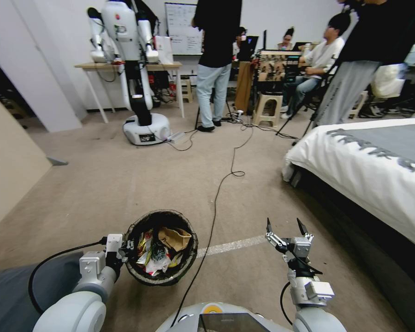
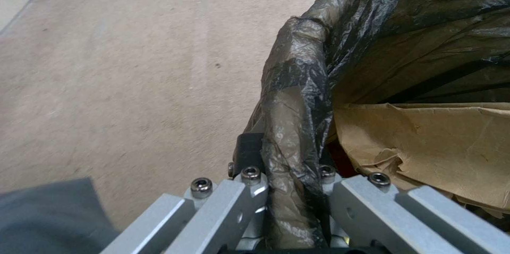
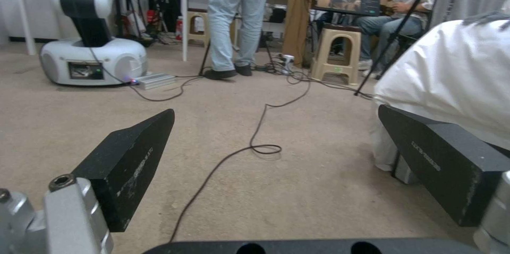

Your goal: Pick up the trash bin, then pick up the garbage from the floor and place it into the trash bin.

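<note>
The small round bag-lined trash bin, holding crumpled wrappers, is gripped at its rim by the left gripper, while the right gripper is held spread, empty.

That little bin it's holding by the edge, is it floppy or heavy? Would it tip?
The trash bin is probably light: the left gripper carries it by a pinch on the rim alone. The bag over the rim is thin, crinkled and likely slippery. Held at one side, the bin may tilt, and the garbage sits high inside.
</note>
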`<state>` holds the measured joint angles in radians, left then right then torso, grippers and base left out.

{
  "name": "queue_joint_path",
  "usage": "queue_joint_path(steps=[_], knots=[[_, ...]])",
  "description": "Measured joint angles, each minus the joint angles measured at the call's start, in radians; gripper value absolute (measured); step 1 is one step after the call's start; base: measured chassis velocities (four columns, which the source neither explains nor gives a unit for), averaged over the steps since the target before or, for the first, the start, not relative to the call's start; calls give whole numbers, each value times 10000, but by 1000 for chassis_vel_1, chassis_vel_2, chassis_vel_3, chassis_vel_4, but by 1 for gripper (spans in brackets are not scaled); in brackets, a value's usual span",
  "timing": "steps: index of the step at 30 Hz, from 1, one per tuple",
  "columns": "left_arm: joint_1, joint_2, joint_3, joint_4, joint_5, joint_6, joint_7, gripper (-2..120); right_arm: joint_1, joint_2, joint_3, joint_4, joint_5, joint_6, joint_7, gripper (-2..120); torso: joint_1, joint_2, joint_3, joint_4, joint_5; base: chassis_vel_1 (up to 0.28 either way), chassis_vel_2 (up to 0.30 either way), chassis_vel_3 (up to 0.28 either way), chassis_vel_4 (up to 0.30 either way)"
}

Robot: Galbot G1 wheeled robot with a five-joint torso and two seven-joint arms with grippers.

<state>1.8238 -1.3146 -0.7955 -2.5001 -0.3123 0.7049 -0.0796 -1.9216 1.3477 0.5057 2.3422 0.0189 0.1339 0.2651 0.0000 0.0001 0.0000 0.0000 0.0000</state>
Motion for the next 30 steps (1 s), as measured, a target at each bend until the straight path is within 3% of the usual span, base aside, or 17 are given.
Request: queue_joint_path(steps=[30], knots=[[-20,-80,98,0,-232,80,-114,1,-42,-5,-14,22,-18,2,29,100,0,-1,0,-2,0,57,57,54,61]])
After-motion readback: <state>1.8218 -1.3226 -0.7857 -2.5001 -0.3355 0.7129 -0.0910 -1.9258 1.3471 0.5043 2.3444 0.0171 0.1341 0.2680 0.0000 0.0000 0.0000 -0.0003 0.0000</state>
